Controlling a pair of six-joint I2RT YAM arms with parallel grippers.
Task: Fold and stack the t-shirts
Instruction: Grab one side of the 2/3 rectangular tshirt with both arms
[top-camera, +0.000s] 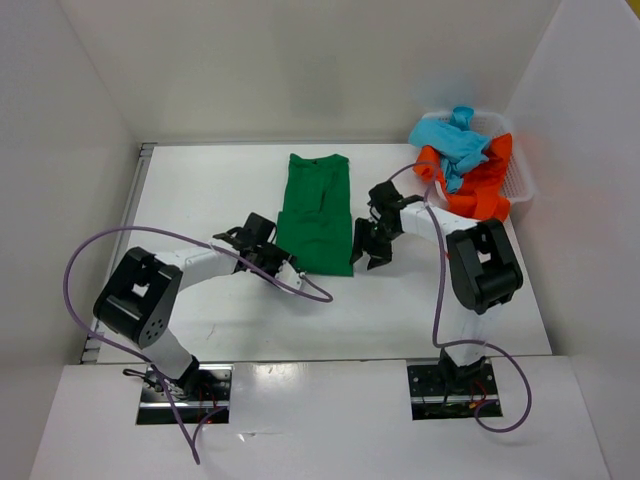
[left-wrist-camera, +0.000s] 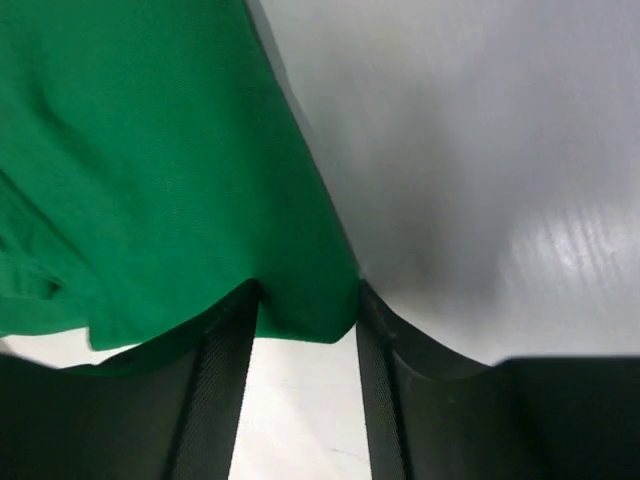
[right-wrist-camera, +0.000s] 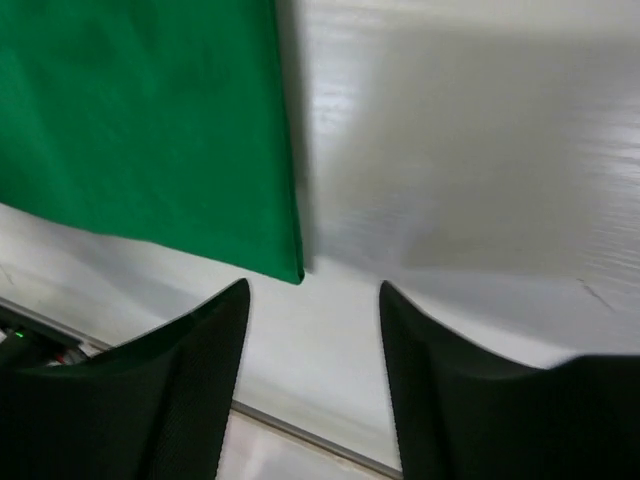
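The left tool (top-camera: 258, 232) sat at the left edge of the green shirt (top-camera: 315, 215), which lay on the desk (top-camera: 200, 190). The right tool (top-camera: 372, 250) was just beside its near right corner. A blue shirt (top-camera: 455, 140) and an orange shirt (top-camera: 480, 190) lay in the basket (top-camera: 523, 188). In the left wrist view the jaws stood apart with a shirt corner between them. In the right wrist view the jaws stood apart, and the corner lay ahead to the left, untouched.

Plain green t-shirt (top-camera: 318, 215), turquoise t-shirt (top-camera: 455, 140), orange-red t-shirt (top-camera: 480, 188) (white basket (top-camera: 523, 182))

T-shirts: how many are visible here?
3. The green t-shirt lies flat on the table; the turquoise t-shirt and the orange t-shirt are bunched in the white basket, where others may be hidden.
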